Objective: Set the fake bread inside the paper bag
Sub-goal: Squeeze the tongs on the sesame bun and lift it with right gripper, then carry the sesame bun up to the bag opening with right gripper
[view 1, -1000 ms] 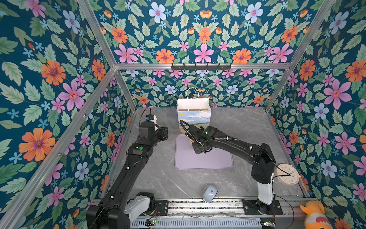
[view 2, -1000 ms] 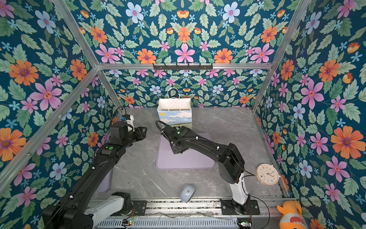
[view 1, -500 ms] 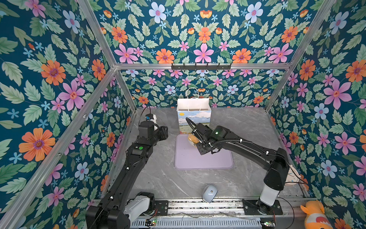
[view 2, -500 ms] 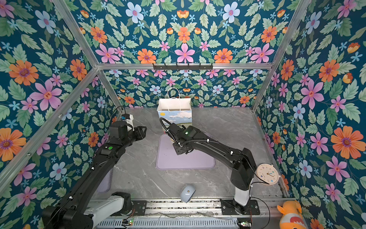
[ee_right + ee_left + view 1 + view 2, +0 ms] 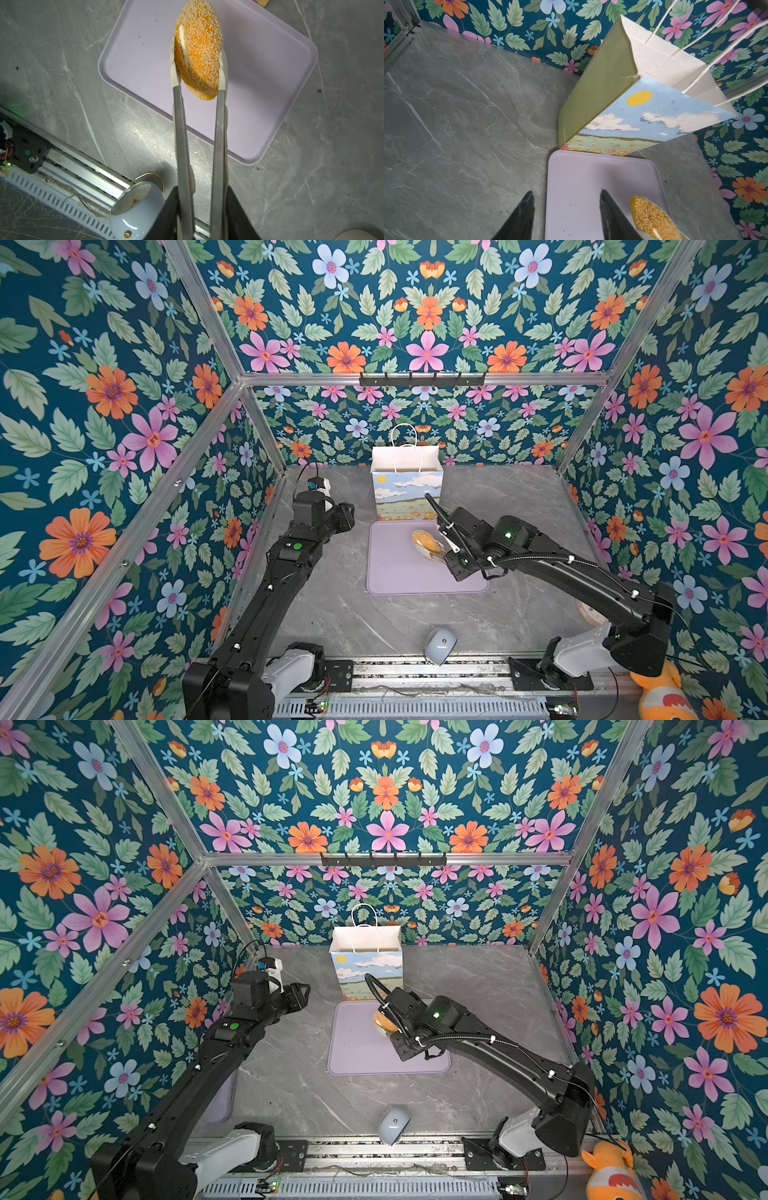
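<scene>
A seed-speckled oval piece of fake bread [image 5: 198, 52] hangs above the lavender tray [image 5: 259, 83], pinched between the pale tips of metal tongs [image 5: 180, 135]. My right gripper [image 5: 202, 195] is shut on the tongs' handles. In both top views the bread [image 5: 426, 544] [image 5: 384, 1022] sits over the tray [image 5: 399, 572], just in front of the upright paper bag [image 5: 407, 489] [image 5: 370, 965], whose white mouth is open. My left gripper [image 5: 565, 192] [image 5: 345, 517] stands open and empty, left of the bag [image 5: 643, 116], over the bare marble left of the tray.
A blue-grey rounded gadget [image 5: 440, 649] [image 5: 135, 207] lies by the front metal rail [image 5: 415, 672]. An orange plush toy [image 5: 660, 697] sits at the front right corner. Floral walls close in the grey marble floor on three sides.
My right arm has drawn back to the right, and the bread has come into view in the tongs, raised over the tray. The left arm has not moved.
</scene>
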Controlling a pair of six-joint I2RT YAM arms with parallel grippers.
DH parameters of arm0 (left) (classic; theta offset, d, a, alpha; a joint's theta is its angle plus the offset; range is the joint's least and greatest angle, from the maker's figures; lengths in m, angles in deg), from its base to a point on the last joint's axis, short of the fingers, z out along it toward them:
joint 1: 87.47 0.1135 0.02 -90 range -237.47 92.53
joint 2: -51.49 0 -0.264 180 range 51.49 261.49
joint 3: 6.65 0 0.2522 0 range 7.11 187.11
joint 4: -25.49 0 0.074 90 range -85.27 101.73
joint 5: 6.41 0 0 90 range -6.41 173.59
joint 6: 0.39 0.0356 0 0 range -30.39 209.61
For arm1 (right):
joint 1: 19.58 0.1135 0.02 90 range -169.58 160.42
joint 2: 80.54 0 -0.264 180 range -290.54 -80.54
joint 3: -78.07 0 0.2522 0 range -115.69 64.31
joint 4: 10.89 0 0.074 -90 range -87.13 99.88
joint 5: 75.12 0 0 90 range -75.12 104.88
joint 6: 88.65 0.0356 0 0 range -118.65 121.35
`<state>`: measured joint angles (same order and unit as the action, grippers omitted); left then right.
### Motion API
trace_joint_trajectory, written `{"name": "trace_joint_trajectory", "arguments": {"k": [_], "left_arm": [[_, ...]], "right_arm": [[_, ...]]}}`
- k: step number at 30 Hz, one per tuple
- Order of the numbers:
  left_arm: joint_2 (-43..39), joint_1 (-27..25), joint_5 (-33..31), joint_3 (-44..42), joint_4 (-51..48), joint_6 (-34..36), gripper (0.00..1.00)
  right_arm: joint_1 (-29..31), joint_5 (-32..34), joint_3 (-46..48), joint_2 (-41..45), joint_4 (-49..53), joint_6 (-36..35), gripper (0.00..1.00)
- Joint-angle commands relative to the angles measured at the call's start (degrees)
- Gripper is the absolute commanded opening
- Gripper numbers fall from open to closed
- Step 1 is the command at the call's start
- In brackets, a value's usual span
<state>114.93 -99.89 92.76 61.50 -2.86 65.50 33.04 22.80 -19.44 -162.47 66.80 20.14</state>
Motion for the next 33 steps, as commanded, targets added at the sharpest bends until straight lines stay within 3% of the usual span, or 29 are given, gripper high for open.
{"name": "trace_joint_trajectory", "arguments": {"k": [1,6,18,28,33], "left_arm": [[0.5,0.0,1.3,0.8,2.0,-0.7,0.52],[1.5,0.1,1.6,1.8,2.4,-0.9,0.52],[5.0,0.1,2.3,4.2,3.2,-0.6,0.52],[9.3,0.1,5.3,7.0,5.2,-1.5,0.52],[12.3,0.1,5.8,10.2,4.9,-1.1,0.52]], "right_arm": [[-0.9,0.2,0.4,2.3,2.1,-1.2,0.29],[-3.4,0.2,0.8,5.0,3.7,-2.2,0.29],[-19.7,-2.9,-0.6,8.9,4.4,-9.0,0.29],[-30.4,-6.4,-9.0,3.9,4.7,-13.5,0.29],[-32.1,-2.5,-16.2,-1.2,5.9,-13.3,0.28]]}}
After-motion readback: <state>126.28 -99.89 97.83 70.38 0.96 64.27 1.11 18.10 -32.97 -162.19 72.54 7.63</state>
